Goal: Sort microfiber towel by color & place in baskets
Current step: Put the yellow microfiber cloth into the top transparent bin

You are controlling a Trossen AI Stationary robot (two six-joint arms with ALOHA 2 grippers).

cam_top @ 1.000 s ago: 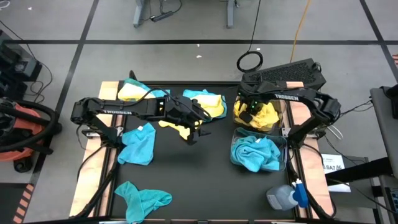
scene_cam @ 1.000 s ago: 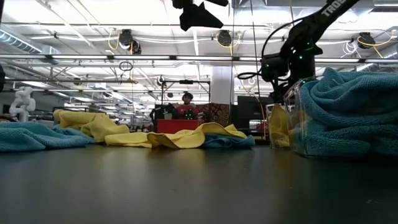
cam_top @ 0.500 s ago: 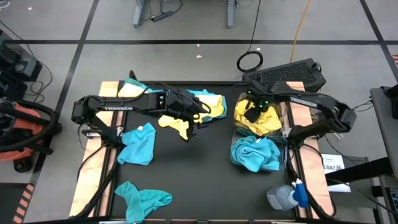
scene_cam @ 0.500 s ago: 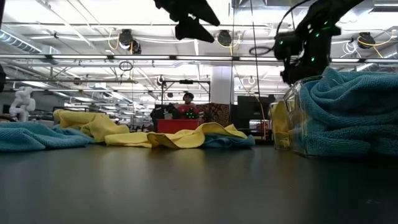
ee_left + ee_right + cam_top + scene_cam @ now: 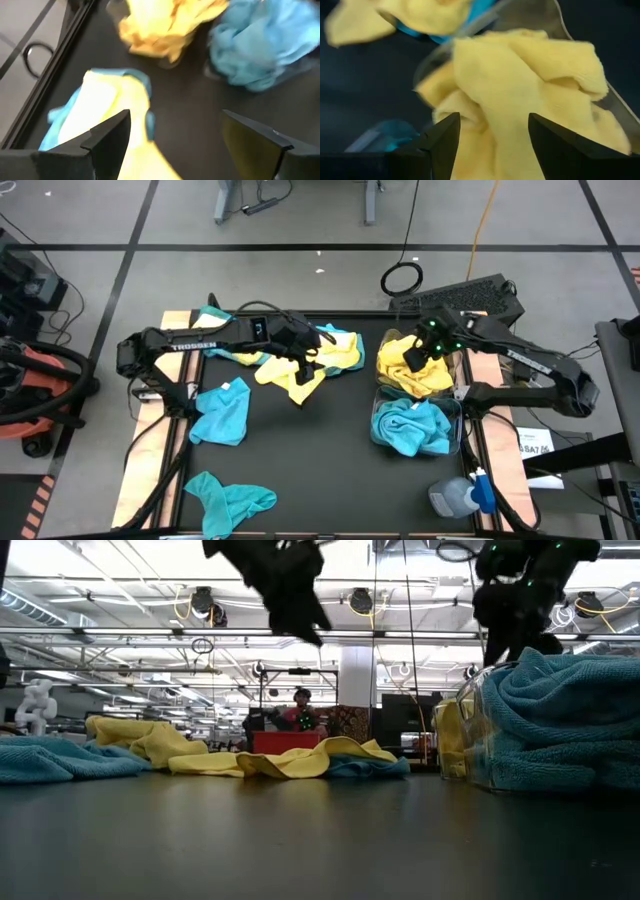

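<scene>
Two clear baskets stand at the table's right: the far one holds yellow microfiber towels, the near one teal ones. My right gripper hangs open above the yellow basket, touching nothing. My left gripper hangs open over a loose yellow towel at the table's middle far part. Beside it lies a yellow and teal heap. More teal towels lie flat at the left and near left. Another yellow and teal pair rests at the far left.
A grey bottle with a blue cap lies at the near right corner. A black box sits beyond the far right edge. Bare dark tabletop spreads between the towels and the baskets. A person shows far off in the room.
My right gripper has opened, let go of a yellow towel that now lies in the far basket, and risen above it. My left gripper has gone toward the table's far edge, staying open, over the loose yellow towels.
</scene>
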